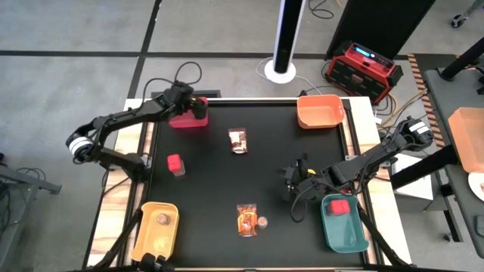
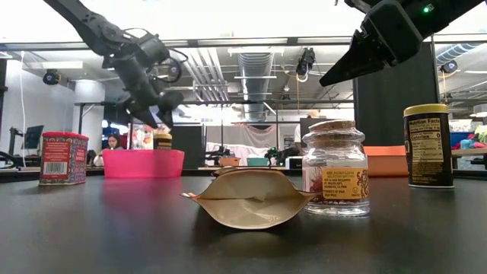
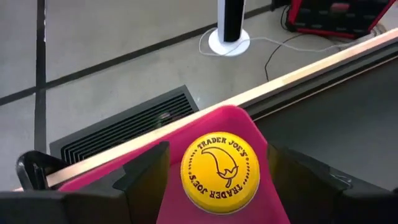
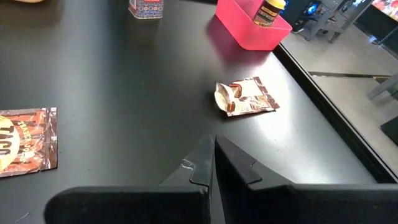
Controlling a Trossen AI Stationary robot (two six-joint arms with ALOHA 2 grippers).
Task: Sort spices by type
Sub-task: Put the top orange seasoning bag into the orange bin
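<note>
1. While the left gripper [image 3: 219,180] hangs with fingers spread around the yellow-lidded dark spice jar [image 3: 220,172], that jar stands in the pink plastic bin [image 1: 187,119].
2. Right gripper [image 4: 213,163], fingers together, hovers mid-tabletop [image 1: 212,181].

Two dark, near-black jointed arms, slim links between bulkier joint housings. Black cables looped loosely along both — a tangle of them just behind the right gripper [image 1: 291,180]. A white-and-silver ringed collar at the elbow of each arm. A small green light on the right wrist housing. Flat, matte black, blocky fingers [image 3: 144,177] on the left gripper [image 3: 217,186].
</note>
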